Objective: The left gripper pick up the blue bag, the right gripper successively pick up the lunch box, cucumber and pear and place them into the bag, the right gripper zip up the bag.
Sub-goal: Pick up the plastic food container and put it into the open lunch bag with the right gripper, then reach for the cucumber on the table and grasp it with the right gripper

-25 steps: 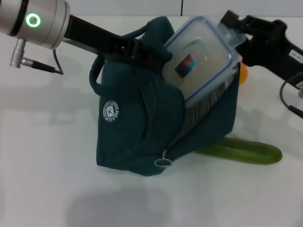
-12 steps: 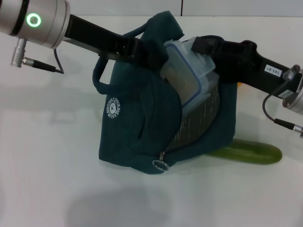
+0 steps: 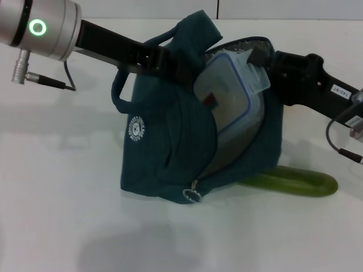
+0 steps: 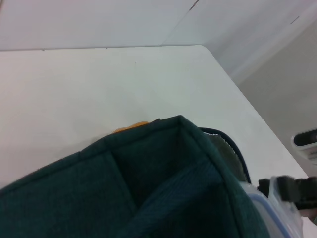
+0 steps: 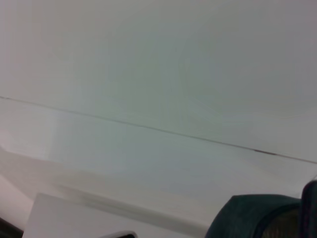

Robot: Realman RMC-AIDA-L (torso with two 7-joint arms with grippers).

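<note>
The blue bag [image 3: 164, 153] stands on the white table, held up at its top edge by my left gripper [image 3: 177, 61], which is shut on the fabric. The lunch box [image 3: 232, 102] sits tilted inside the bag's open mouth, its blue-rimmed lid facing out. My right gripper [image 3: 262, 58] is shut on the box's upper corner at the bag's rim. The cucumber [image 3: 295, 182] lies on the table behind the bag's right bottom corner. In the head view the pear is hidden; the left wrist view shows an orange sliver of it [image 4: 131, 127] beyond the bag [image 4: 124, 193].
The bag's metal ring zip pull [image 3: 193, 195] hangs at the low front end of the open zip. The white table [image 3: 57, 170] stretches left and in front of the bag. The right wrist view shows mostly wall and a bit of the bag [image 5: 247, 218].
The lunch box has gone from tilted above the opening to down inside the bag. My right gripper came in over the bag's rim with it. The bag shifted slightly.
</note>
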